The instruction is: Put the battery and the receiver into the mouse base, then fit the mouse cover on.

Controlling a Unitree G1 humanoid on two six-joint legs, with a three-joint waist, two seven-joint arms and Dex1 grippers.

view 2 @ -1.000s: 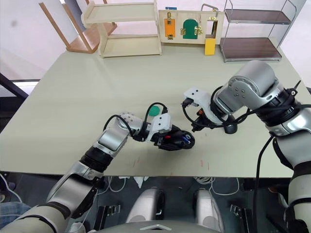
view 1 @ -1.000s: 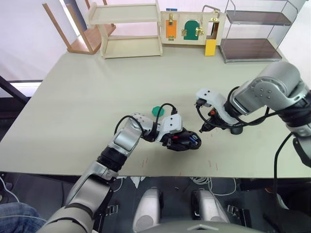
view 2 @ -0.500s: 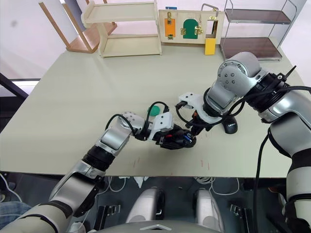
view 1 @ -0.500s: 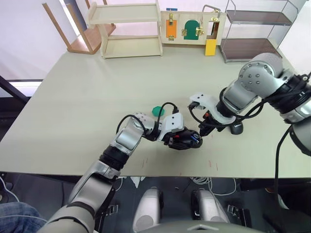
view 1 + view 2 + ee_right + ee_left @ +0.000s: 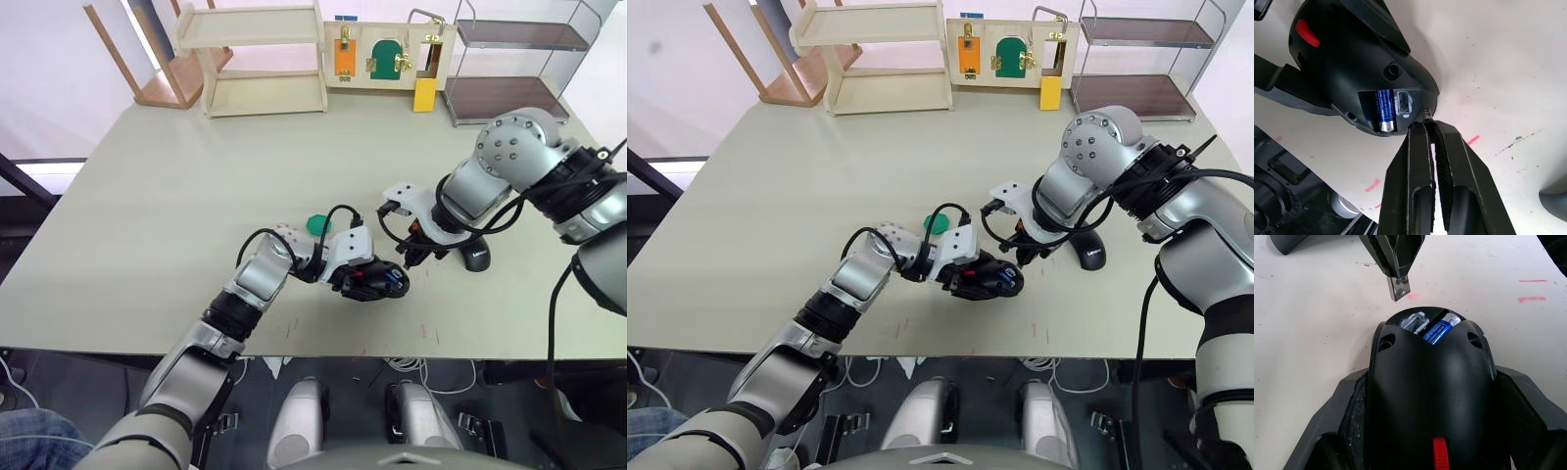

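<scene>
Your left claw (image 5: pixel 364 279) clamps the mouse base (image 5: pixel 1432 396) at lower centre of the desk (image 5: pixel 176 196), battery (image 5: pixel 1439 330) already seated. Your right claw (image 5: pixel 1426 128), pinched narrow on the receiver (image 5: pixel 1399 288), hovers just beside the empty slot. Line the receiver up with that slot, then push gently. The mouse cover (image 5: pixel 476 258) waits at right.

Mouse base (image 5: pixel 374 282): black oval body w/ red parts, upside down in left claw near counter's front edge, compartment open. Battery (image 5: pixel 1384 109): blue cyl, silver end, lying seated in the bay. Receiver (image 5: pixel 1399 288): tiny grey metal dongle, just off the base's open end, above counter, not in slot. Mouse cover (image 5: pixel 474 258): glossy black shell, on counter, apart from base on robot's right.
</scene>
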